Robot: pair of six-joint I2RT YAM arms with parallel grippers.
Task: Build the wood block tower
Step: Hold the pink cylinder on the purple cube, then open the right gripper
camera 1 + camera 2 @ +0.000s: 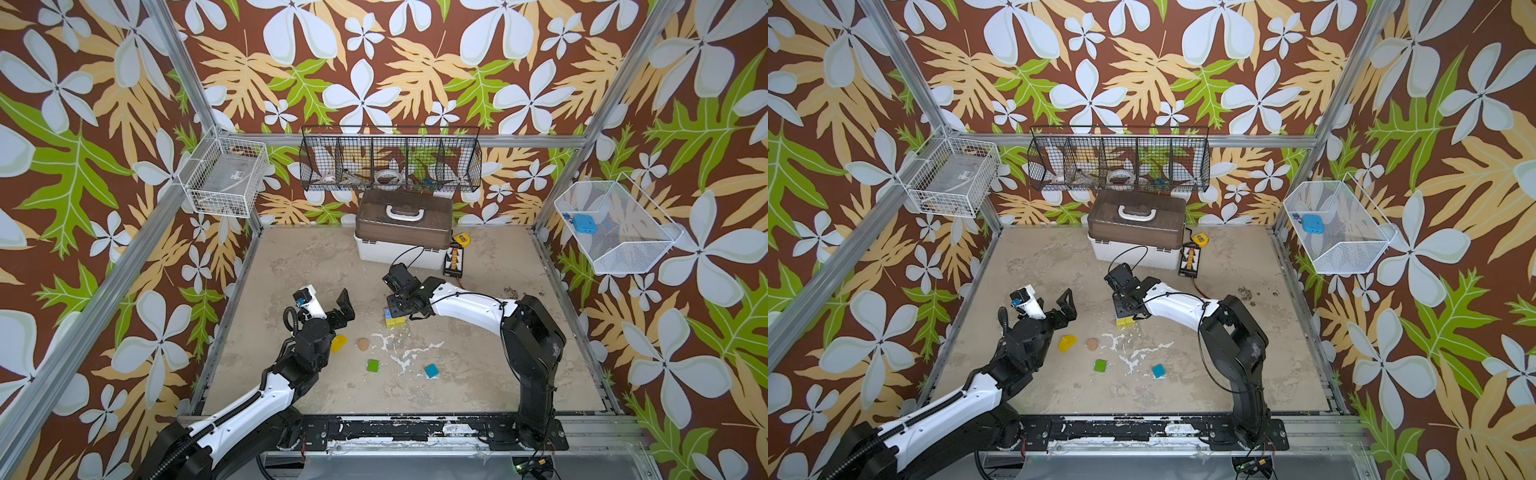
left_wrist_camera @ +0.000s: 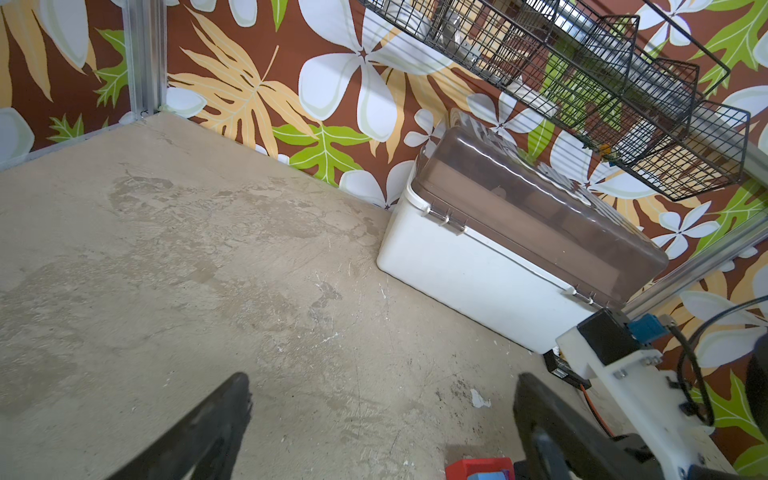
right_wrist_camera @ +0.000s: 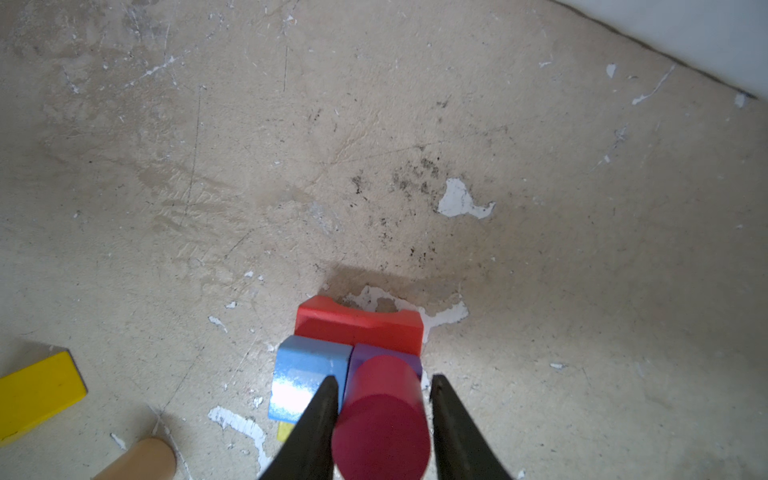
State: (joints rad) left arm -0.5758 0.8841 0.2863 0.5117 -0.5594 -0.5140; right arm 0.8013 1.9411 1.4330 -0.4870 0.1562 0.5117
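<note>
right gripper (image 3: 382, 378) pinches the magenta cylinder (image 3: 380, 428) upright over the purple block (image 3: 362, 352) of the wood block tower (image 1: 394, 321) at table centre, probably to seat it flat. left gripper (image 2: 382, 378) is spread wide and empty, left of the stack and clear of it. green cube (image 1: 372, 365) and teal cube (image 1: 431, 370) lie loose on the near side.

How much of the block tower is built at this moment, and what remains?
Done: a low stack of yellow, red, blue and purple blocks stands. In hand: the right end effector holds a magenta cylinder over it. Remaining: the yellow wedge, tan cylinder, green cube and teal cube lie loose; the left end effector is open and empty.
</note>
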